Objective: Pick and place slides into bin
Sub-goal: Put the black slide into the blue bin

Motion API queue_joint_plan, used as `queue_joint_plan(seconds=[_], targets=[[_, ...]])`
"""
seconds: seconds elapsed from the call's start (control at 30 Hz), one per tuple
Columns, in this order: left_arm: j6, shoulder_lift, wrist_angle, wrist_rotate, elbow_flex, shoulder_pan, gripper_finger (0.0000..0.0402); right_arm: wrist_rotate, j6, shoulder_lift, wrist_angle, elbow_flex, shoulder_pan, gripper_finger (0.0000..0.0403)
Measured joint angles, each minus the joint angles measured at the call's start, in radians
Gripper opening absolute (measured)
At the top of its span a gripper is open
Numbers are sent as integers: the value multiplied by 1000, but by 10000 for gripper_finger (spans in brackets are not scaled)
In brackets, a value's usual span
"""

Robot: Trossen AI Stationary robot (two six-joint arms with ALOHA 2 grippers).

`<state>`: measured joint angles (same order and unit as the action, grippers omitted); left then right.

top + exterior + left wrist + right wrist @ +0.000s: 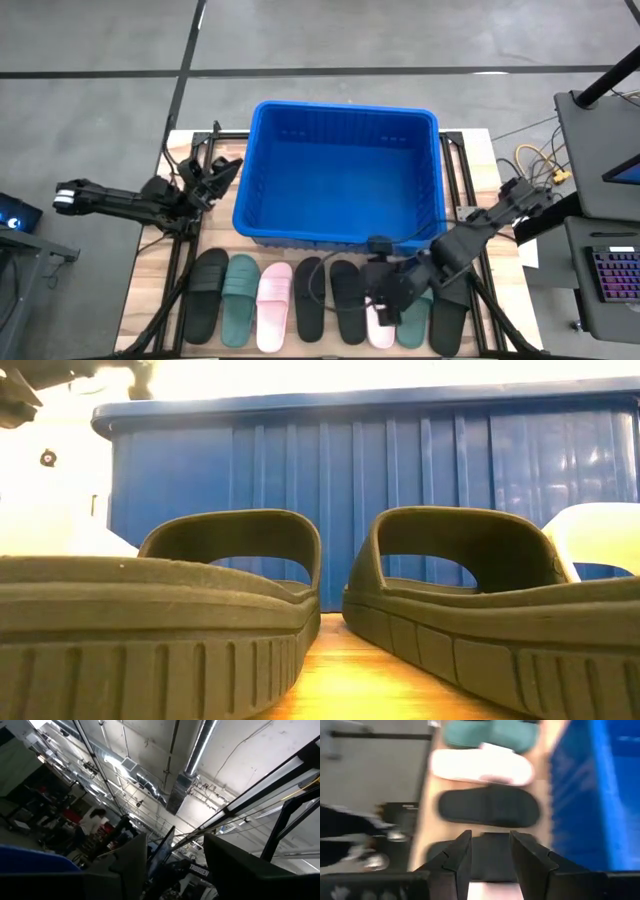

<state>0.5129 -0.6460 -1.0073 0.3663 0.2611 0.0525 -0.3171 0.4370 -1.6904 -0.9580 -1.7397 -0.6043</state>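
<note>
Seen from above: blue bin at table centre, empty, eight slides in a row at its 6 o'clock, right gripper over the pink slide toward 5, left gripper waiting at 9; right wrist: fingers narrowly apart, holding nothing, over a black slide; left wrist: fingers parted, empty.

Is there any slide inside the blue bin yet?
No, in the high view the bin shows only its bare blue floor, and all the slides lie in a row on the table beside it.
</note>
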Motion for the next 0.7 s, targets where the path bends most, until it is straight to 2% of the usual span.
queue_joint_plan(seconds=[0.13,0.2,0.53,0.7], targets=[[-3,0,2,-2,0,0,180,-146,1,-48,-12,0,-23,117],[-2,-3,2,-3,0,0,180,-183,11,-73,-12,0,-28,114],[5,-2,2,6,0,1,180,-179,90,-181,2,1,-11,106],[5,3,1,7,0,1,180,-216,191,-211,7,1,13,119]])
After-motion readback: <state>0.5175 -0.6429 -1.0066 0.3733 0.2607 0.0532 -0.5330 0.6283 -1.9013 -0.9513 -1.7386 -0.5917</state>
